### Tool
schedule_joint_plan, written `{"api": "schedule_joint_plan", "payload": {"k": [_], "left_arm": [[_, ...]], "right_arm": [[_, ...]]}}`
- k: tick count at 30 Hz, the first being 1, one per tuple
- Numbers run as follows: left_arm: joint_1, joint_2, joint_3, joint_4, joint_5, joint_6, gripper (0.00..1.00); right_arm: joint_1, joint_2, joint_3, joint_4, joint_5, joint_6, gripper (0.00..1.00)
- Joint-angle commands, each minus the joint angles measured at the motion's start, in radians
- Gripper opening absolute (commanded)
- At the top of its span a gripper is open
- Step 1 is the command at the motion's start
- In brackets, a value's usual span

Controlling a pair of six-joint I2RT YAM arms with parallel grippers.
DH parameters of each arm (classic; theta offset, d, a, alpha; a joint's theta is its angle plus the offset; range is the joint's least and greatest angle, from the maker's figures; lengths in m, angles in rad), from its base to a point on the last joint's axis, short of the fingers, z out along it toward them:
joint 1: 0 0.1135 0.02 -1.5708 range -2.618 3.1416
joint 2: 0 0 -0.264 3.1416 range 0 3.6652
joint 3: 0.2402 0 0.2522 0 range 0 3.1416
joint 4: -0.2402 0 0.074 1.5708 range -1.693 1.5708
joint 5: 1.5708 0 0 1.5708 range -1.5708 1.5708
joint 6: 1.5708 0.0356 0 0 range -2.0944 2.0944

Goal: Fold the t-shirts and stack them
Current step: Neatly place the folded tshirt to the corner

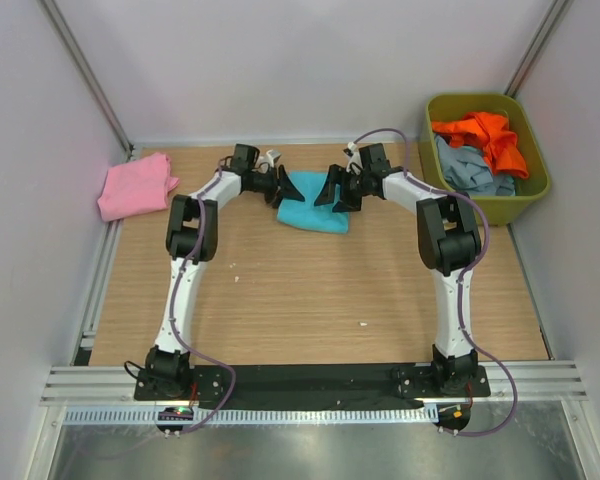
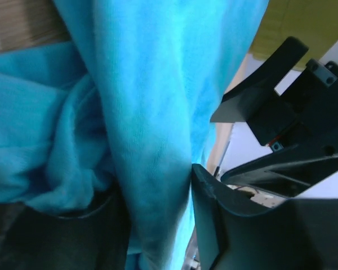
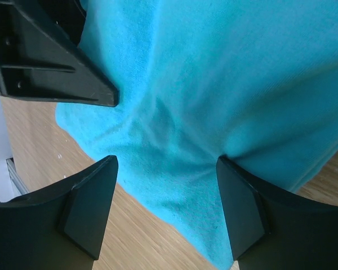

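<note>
surface: light wooden table, a few pale specks on it; a black base plate and an aluminium rail run along the near edge
room: plain white walls close in three sides, with metal struts in the far corners
arms: two, white and black, both reaching to the far middle of the table, wrists facing each other
t-shirts, count: four colours seen; cannot tell how many grey-blue pieces
turquoise t-shirt: one, bunched on the table at far centre, between the two grippers
pink t-shirt: one, folded, at the far left edge of the table, well apart from the arms
orange t-shirt: one, crumpled on top in the bin
grey-blue t-shirt: in the bin, beside and partly under the orange one
olive-green bin: one, at the far right corner
left gripper: fingers pinched on a gathered fold of the turquoise t-shirt, cloth filling the gap
right gripper: jaws spread wide over the turquoise edge, holding nothing
</note>
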Motion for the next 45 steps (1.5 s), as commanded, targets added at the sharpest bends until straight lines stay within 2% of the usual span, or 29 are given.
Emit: {"api": "schedule_joint_plan", "payload": {"k": [1, 4, 8, 9, 10, 12, 15, 20, 28, 38, 45], "left_arm": [[-0.007, 0.015, -0.018, 0.034, -0.023, -0.006, 0.34], [0.007, -0.031, 0.007, -0.078, -0.064, 0.100, 0.18], [0.062, -0.100, 0.059, -0.280, -0.159, 0.290, 0.08], [0.071, -0.124, 0.089, -0.317, -0.186, 0.383, 0.06], [0.081, -0.135, 0.102, -0.356, -0.248, 0.428, 0.03], [0.104, -0.169, 0.129, -0.462, -0.305, 0.563, 0.00], [0.130, -0.207, 0.127, -0.575, -0.420, 0.668, 0.00], [0.182, -0.201, 0.248, -0.801, -0.595, 0.827, 0.00], [0.292, -0.258, 0.286, -0.795, -0.782, 0.906, 0.00], [0.308, -0.273, 0.378, -0.738, -0.968, 0.964, 0.00], [0.308, -0.298, 0.407, -0.726, -1.043, 1.005, 0.00]], "right_arm": [[0.006, -0.011, 0.006, 0.017, 0.022, -0.011, 0.77], [-0.001, -0.057, 0.029, -0.002, 0.026, -0.043, 0.77], [-0.024, -0.147, 0.049, -0.053, 0.061, -0.133, 0.77], [-0.028, -0.164, 0.049, -0.059, 0.067, -0.158, 0.77], [-0.031, -0.184, 0.047, -0.065, 0.073, -0.176, 0.77], [-0.043, -0.235, 0.037, -0.078, 0.087, -0.208, 0.78], [-0.062, -0.293, 0.009, -0.087, 0.102, -0.241, 0.78], [-0.071, -0.355, -0.043, -0.085, 0.150, -0.297, 0.79], [-0.080, -0.388, -0.108, -0.078, 0.154, -0.308, 0.79], [-0.103, -0.385, -0.131, -0.056, 0.125, -0.285, 0.79], [-0.132, -0.388, -0.160, -0.044, 0.104, -0.265, 0.79]]}}
